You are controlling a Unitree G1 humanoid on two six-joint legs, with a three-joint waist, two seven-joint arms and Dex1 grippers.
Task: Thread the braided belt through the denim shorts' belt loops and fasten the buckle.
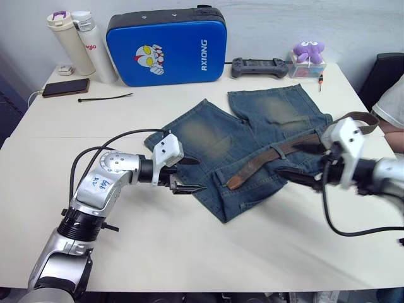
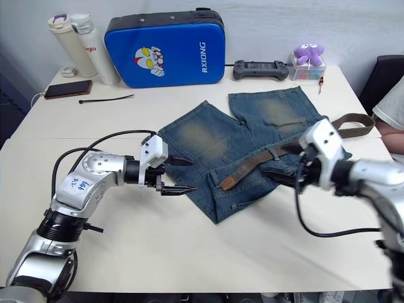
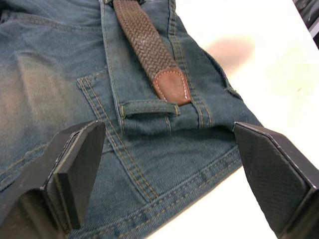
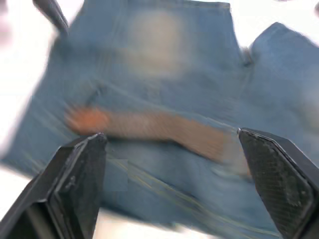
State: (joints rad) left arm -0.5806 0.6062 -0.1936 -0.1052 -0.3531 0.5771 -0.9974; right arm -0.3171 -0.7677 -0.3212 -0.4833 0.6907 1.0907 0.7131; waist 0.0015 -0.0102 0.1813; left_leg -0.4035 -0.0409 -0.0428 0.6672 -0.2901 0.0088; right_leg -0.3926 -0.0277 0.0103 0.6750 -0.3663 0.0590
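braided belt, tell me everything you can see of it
The braided belt is a long, narrow brown woven strap ending in a reddish-brown, stitched, leather-like tip. It lies diagonally along the waistband of the denim shorts. The tip rests just before a belt loop, not through it. The other end curls off the shorts onto the table. Neither open gripper touches it.

It looked like an office or lab — a plain white table [image 1: 189,252] against a bare wall, a game controller [image 1: 259,67] at one o'clock, a phone [image 1: 65,87] at eleven.
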